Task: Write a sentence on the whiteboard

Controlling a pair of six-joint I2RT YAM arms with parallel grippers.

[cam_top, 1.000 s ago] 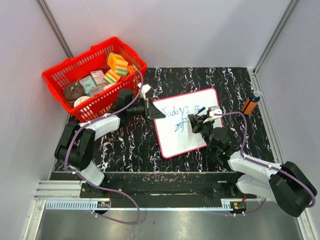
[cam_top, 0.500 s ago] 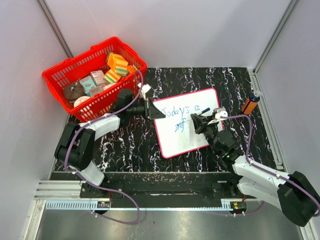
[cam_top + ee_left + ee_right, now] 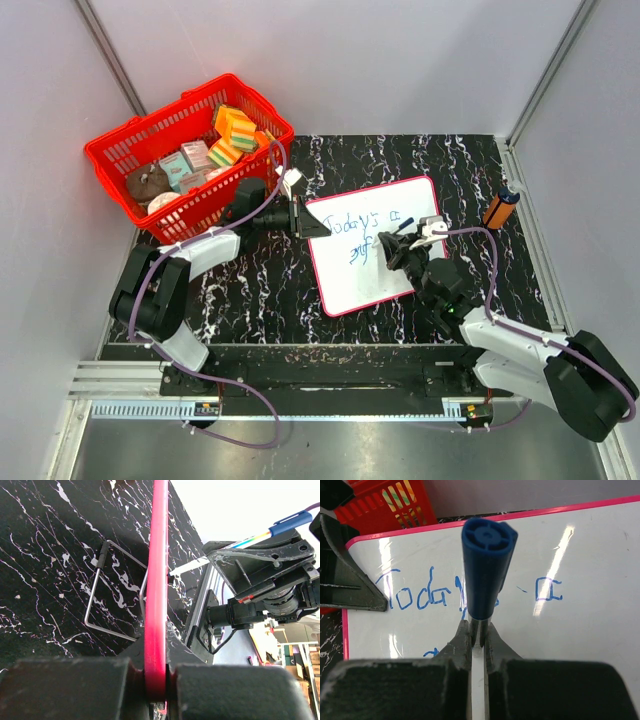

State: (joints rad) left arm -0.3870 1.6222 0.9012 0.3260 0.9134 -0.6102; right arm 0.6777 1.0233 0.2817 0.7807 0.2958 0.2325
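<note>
Tabletop, black with white marble veining, bears everything listed. Red basket, plastic mesh, at the far left corner, filled with yellow, orange and green sponges, small boxes and a brown item. Whiteboard, white with a red-pink rim and rounded corners, is propped up right of centre over the tabletop, turned at an angle, its far left corner just beside the basket; the left wrist view shows its rim edge-on. Left gripper, black, reaches from the basket side, jaws pressed onto the board's rim at that corner, pinching it. Right gripper, black, stands in front of the board's middle, jaws clamped on the barrel of a blue marker, whose blue end faces the wrist camera; whether the tip touches the board cannot be told. Wire loop, thin grey metal, seen beside the rim over the tabletop; its attachment cannot be told. Orange cylinder with dark cap, on the tabletop right of the board, apart from it. Sentence, thin blue handwriting on the board's far half: "Today" partly hidden by the marker, a dash and a small box-like mark to its right, and a short scribble on a second line
</note>
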